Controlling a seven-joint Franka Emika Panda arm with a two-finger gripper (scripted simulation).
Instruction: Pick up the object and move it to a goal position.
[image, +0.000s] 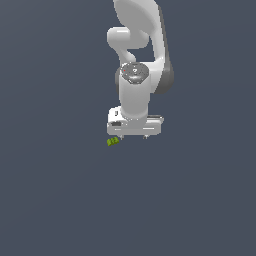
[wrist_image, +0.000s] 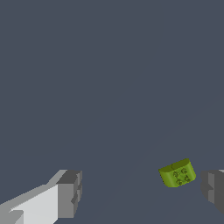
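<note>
Plain dark slate-grey surface (image: 55, 200) fills both views, no walls or edges visible (uniform flat render). Gripper (image: 131, 136) points down, jaws spread wide, holding nothing. The object (wrist_image: 177, 173) lies between the fingers (wrist_image: 70, 192), close to one pad, not touching; exterior view shows it at gripper's lower left.

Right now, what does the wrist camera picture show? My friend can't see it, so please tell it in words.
A tiny yellow-green lumpy object sits on a plain dark grey floor, between the two fingers of the open gripper. It lies much closer to one grey fingertip than the other, touching neither.
</note>
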